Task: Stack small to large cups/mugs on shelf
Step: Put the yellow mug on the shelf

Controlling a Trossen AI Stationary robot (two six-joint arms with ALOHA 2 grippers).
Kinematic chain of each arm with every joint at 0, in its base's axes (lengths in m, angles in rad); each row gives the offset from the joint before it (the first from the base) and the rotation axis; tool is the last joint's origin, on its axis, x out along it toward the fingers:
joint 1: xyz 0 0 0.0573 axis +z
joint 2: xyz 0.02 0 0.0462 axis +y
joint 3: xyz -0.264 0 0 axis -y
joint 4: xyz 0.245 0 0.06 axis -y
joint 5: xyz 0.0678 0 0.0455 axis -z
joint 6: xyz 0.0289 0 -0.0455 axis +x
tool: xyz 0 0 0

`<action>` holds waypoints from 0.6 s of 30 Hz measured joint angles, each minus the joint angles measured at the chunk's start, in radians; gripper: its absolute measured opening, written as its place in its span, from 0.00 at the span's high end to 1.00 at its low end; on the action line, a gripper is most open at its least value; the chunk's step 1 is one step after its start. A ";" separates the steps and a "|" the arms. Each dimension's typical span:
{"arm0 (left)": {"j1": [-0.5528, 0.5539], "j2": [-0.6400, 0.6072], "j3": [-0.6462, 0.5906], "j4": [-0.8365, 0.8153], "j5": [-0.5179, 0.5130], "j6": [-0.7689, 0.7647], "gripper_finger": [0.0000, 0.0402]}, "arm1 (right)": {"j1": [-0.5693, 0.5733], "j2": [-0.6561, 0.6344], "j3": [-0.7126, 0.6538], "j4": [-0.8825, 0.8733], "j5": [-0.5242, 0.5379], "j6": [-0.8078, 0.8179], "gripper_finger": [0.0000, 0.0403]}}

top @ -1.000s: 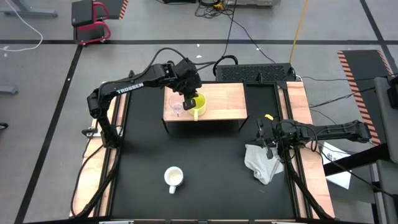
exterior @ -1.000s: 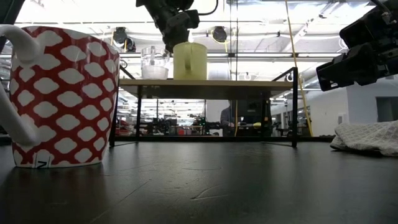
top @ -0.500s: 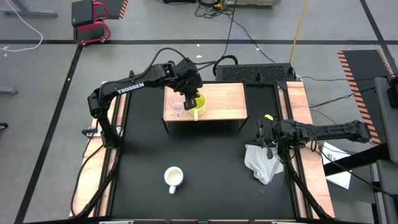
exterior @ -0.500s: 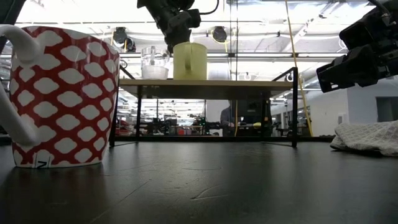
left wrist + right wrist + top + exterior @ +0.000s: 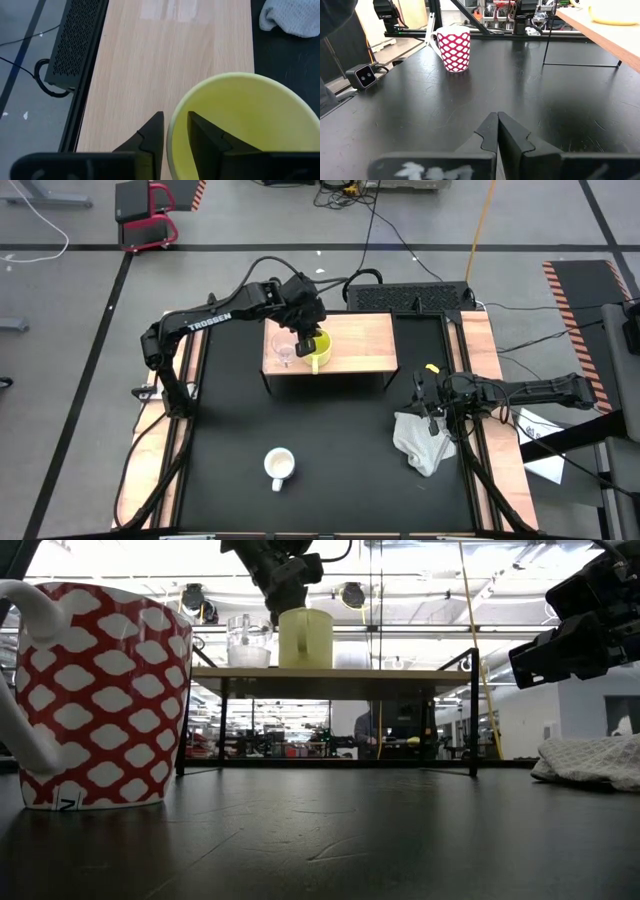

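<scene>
On the light wooden shelf on thin black legs at the far side of the black table, the left tool's open fingers straddle the rim of the yellow handled mug, which stands just right of the small clear glass cup. The white mug with a red pattern sits alone on the near table. The right tool, fingers pressed together and holding nothing, hovers at the right beside a crumpled white cloth.

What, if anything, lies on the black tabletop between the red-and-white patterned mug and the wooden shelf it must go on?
Nothing visible. In the high view the tabletop is bare between the patterned mug and the shelf. The white cloth lies well off to the side.
</scene>
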 joint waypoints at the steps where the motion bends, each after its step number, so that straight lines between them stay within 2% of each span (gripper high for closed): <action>1: 0.000 0.000 0.000 -0.002 0.000 0.002 0.78 | 0.000 0.000 0.000 0.000 0.000 0.000 1.00; 18: 0.000 -0.001 0.001 -0.033 -0.016 0.007 0.78 | 0.000 0.000 0.000 0.000 0.000 0.000 1.00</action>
